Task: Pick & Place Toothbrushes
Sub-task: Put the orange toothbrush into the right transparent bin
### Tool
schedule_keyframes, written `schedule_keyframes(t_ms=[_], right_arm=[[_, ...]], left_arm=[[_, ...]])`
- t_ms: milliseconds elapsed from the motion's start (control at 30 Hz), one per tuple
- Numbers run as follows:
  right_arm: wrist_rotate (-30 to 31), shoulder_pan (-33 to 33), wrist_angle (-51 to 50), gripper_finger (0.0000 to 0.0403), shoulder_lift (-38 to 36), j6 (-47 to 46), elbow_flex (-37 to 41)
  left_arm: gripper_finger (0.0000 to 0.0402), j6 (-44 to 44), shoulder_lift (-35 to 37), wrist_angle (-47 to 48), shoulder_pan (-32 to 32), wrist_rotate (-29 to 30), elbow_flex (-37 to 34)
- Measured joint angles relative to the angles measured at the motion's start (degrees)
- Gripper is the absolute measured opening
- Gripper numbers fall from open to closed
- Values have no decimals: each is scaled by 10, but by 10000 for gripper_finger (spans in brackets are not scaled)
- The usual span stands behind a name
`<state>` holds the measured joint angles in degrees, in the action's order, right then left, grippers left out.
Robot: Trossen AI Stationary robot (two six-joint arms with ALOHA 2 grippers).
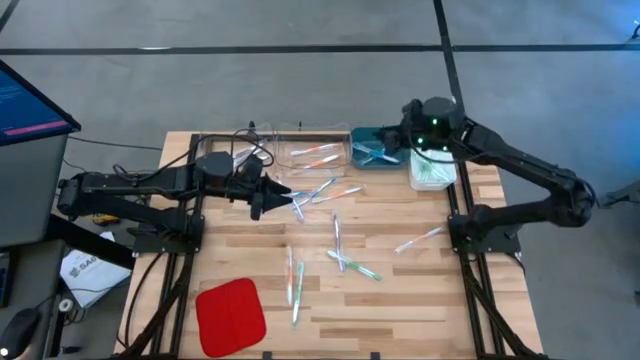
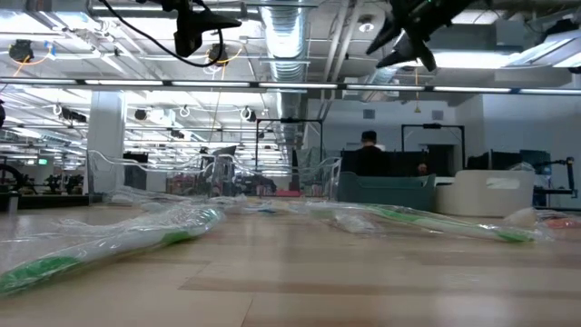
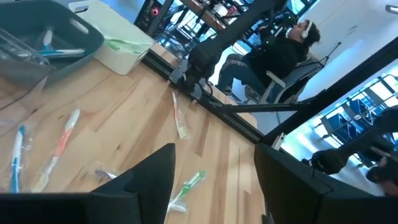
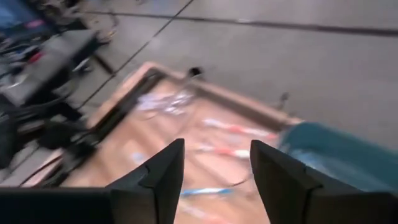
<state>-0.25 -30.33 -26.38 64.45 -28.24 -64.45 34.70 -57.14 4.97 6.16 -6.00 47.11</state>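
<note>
We see even overhead light from bright ceiling strips, casting only soft shadows on the wooden table. The right wrist view is smeared with motion blur. At table height, the nearest wrapped toothbrushes are out of focus.

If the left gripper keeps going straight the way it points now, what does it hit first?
Unclear. Loose translucent plastic toothbrushes lie on the wooden table just ahead of the open left gripper, but well below it, so it might pass over, and what it would hit then can't be told.

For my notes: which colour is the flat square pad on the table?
Red; the high view shows it best.
</note>
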Motion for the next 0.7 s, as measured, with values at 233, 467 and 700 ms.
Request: schedule_keyframes(t_ms=[233,467,700], right_arm=[[0,105,22,163,0,-71,0],[1,198,158,155,0,-103,0],[1,278,282,148,-4,-104,0]], left_arm=[[214,1,-9,-8,0,8,0],[214,61,-23,-62,-8,9,0],[214,109,-47,-141,-26,14,0]])
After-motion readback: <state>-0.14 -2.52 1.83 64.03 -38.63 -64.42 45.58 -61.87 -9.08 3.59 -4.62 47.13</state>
